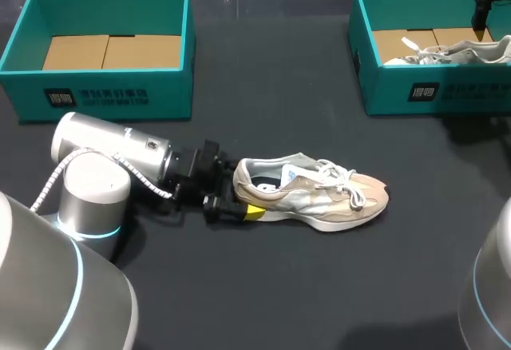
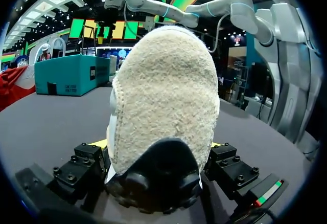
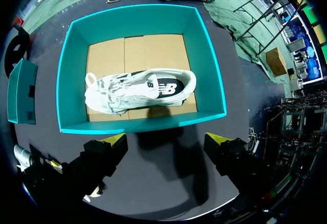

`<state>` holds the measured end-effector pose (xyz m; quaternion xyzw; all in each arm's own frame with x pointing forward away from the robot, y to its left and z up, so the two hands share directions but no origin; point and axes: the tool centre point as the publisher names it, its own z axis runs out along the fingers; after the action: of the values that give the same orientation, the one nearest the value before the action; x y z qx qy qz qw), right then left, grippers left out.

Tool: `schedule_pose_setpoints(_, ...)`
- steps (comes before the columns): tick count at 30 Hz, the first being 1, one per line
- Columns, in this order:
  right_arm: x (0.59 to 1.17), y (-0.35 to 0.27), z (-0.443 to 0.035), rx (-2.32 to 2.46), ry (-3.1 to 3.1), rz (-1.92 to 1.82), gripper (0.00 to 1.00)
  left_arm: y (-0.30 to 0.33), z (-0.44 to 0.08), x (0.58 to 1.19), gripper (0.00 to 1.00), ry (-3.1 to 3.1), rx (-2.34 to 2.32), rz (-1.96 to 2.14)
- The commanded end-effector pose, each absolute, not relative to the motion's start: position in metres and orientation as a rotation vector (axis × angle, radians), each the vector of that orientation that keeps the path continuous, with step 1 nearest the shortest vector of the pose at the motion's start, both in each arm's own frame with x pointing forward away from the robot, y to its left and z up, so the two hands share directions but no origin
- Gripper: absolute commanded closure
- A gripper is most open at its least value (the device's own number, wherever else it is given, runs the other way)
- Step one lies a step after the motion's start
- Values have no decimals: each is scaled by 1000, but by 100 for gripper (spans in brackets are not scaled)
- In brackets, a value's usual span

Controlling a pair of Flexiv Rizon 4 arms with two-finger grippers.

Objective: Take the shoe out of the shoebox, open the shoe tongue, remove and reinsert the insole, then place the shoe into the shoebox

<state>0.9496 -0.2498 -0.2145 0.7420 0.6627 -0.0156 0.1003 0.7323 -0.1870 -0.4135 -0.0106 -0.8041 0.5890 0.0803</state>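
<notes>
The beige shoe [image 1: 315, 194] sits upright on its sole on the dark matte table [image 1: 279, 302], so I'll place everything off that. The left gripper [image 1: 239, 194] is right at its heel and clamped on it. Its 2 fingers press the fuzzy, suede-looking rounded heel from either side, with the chunky black rubber heel piece low between them. White laces over smooth grey panels run toward the toe, which points away from that gripper.

Back past the heel end there's the 1st shoebox [image 1: 104, 94], teal card with a plain brown floor. Beyond the toe end, well apart, the 2nd shoebox [image 3: 66, 81] holds a white shoe [image 3: 138, 91] standing on its sole. The right gripper [image 3: 168, 147] hangs above that box, fingers spread wide with nothing between them.
</notes>
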Motion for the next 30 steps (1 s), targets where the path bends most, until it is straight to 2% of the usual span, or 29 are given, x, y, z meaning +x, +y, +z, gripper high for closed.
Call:
schedule_pose_setpoints(1,950,-250,-215,2193,1958,-45,0,-176,-414,725,100,-2423,-9,1769)
schedule_pose_setpoints(23,950,-250,-215,2193,1958,-45,0,-175,-414,724,100,-2448,-25,1752)
schedule_pose_setpoints(30,933,-184,-198,2276,1824,-140,0,-175,-414,724,100,-2448,-25,1752)
